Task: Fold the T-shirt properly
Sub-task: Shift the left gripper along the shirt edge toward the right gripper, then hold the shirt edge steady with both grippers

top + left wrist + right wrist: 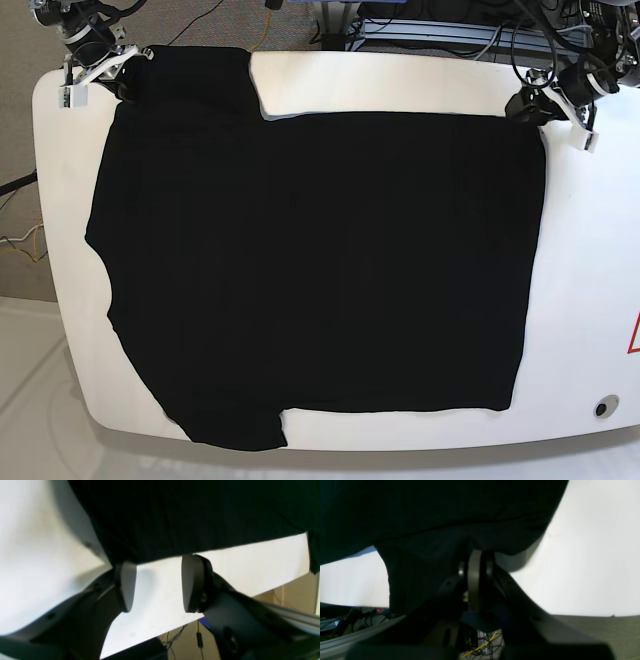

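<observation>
Lying spread across the white table (590,250), the T-shirt (320,270) fills most of the top in the base view, with one sleeve reaching toward 11 o'clock and the other hanging over the table's edge near 7 o'clock. The right gripper (475,562), at the 11 o'clock corner, has its jaws together, and the black cloth of that sleeve seems pinched between them; the cloth drapes over the fingertips in its wrist view. The left gripper (156,582), at the 1 o'clock corner, has its jaws apart around bare table, with the shirt's edge just above the fingertips and nothing between them. The main risk, as I judge it, is an uneven hold: if the left gripper closes where it is, it may catch only air or a thin lip of hem, and a lift would then drag the shirt by one corner and skew it. The grip on the sleeve looks deep, though soft fabric could still slip out under tension. The sleeve overhanging at 7 o'clock could also pull the shirt toward that edge, or bunch up once the top edge is carried over
</observation>
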